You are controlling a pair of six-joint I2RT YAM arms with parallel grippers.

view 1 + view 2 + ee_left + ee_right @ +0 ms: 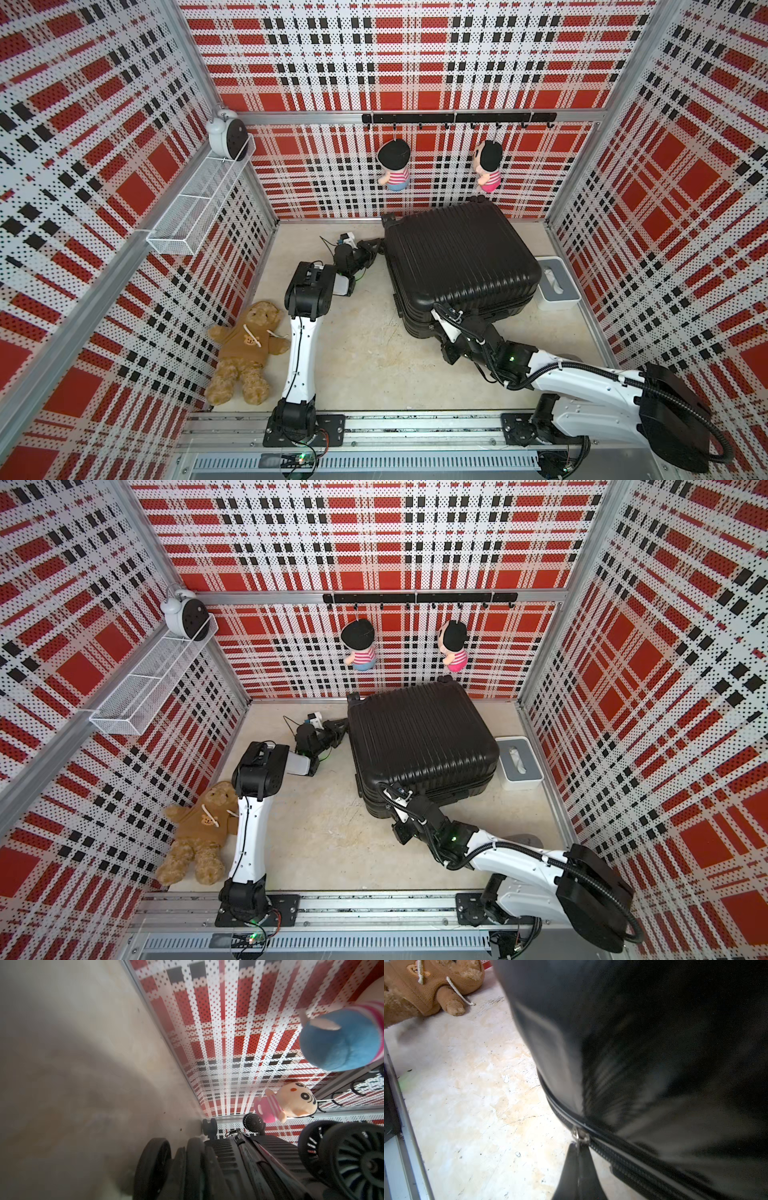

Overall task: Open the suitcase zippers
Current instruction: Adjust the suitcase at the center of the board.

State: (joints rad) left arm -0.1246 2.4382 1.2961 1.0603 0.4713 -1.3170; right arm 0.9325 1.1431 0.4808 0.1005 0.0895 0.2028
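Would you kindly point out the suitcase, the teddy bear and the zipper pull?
suitcase [461, 257], in a top view, middle of its ribbed lid.
teddy bear [245, 344], in a top view, its brown hoodie.
zipper pull [580, 1136], right wrist view, its metal ring.

Beige tabletop [365, 357] carries black suitcase [457, 257]; white-grey box [559, 296] just beside it; teddy bear [245, 349] apart.

Right wrist cam: suitcase [654, 1043] shell is a dark blur; zipper pull [580, 1136] mostly buried btwn right gripper [578, 1148] tips, pressed together. Both top views: those tips are hidden under the suitcase's near edge. Left gripper [374, 248] is black on black against the suitcase side; I can't tell what, if anything, it's pinching. White box [559, 286] partly behind suitcase.
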